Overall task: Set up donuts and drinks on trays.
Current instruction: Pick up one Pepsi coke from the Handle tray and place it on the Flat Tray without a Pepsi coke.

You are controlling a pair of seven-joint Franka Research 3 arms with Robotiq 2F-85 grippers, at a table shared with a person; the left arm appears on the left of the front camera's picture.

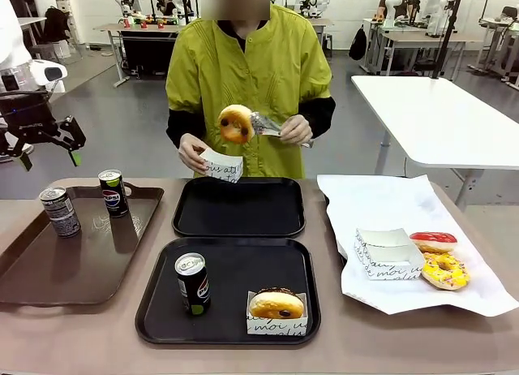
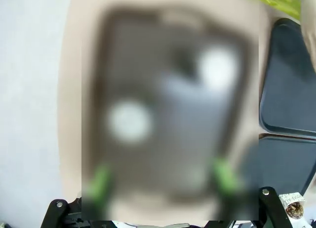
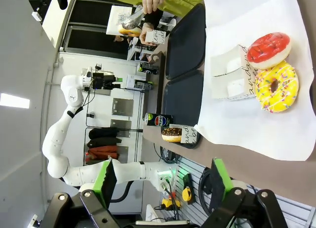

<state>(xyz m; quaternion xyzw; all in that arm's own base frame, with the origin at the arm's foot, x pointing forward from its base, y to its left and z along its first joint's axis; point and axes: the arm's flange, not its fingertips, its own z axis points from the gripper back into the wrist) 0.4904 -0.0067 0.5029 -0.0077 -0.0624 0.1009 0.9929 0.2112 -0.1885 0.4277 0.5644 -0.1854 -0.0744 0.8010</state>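
A plain donut [image 1: 236, 123] hangs in tongs [image 1: 268, 125] held by the person's hand [image 1: 296, 130] above the far black tray [image 1: 239, 206], which is bare inside its rim; the near tray [image 1: 235, 265] carries a can [image 1: 193, 283] and a boxed donut [image 1: 276, 303]; the left gripper [image 1: 49, 157] hovers wide open and empty over the brown tray [image 1: 49, 269]'s far-left edge; the right gripper [image 3: 163, 173] is spread apart, holding nothing.

Brown tray [image 2: 177, 124] blurred, both cans [image 2: 129, 122] on it smeared, green fingers [image 2: 101, 181] indistinct
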